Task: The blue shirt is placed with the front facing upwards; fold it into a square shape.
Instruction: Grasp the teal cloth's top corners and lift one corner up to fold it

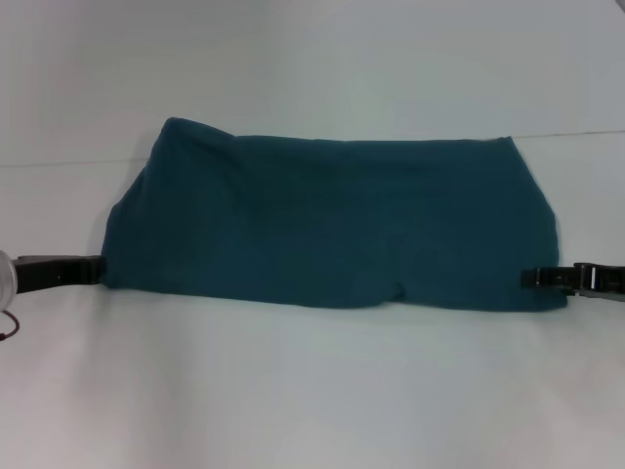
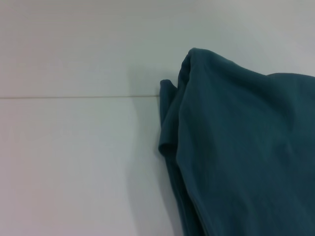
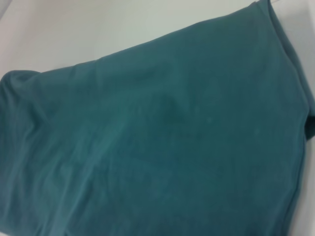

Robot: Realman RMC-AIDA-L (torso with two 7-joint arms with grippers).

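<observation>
Colour: dark teal-blue cotton filled the middle of the scene, plain all over, no lettering on show.
Blue shirt: the blue shirt (image 1: 332,220) lay folded into a wide band across the white counter (image 1: 312,391), long side running left to right, plain side up.
Shape: the far edge ran fairly straight; the left end sloped and bunched up into a soft hump, and the near edge carried a small notch right of centre.
Containers: nothing on the counter was holding anything; the shirt lay straight on the surface.
Left hand: the left hand (image 1: 96,271) reached in low from the left edge of the head view and met the shirt's near left corner. Its fingertips were lost at the cloth edge, so whether it was clenched or released, I could not tell.
Right hand: the right hand (image 1: 535,277) came in from the right edge and met the near right corner of the shirt. Dark finger against dark cloth there, so again its grip could not be read.
Left wrist view: stacked layers of the shirt (image 2: 236,147) showed at the bunched end, one fold curling out at the side, bare counter (image 2: 74,147) beside it.
Right wrist view: the shirt (image 3: 157,147) filled nearly the whole picture, smooth with faint creases, a hemmed edge down one side.
Hidden: both arms were cut off by the head view's edges.
</observation>
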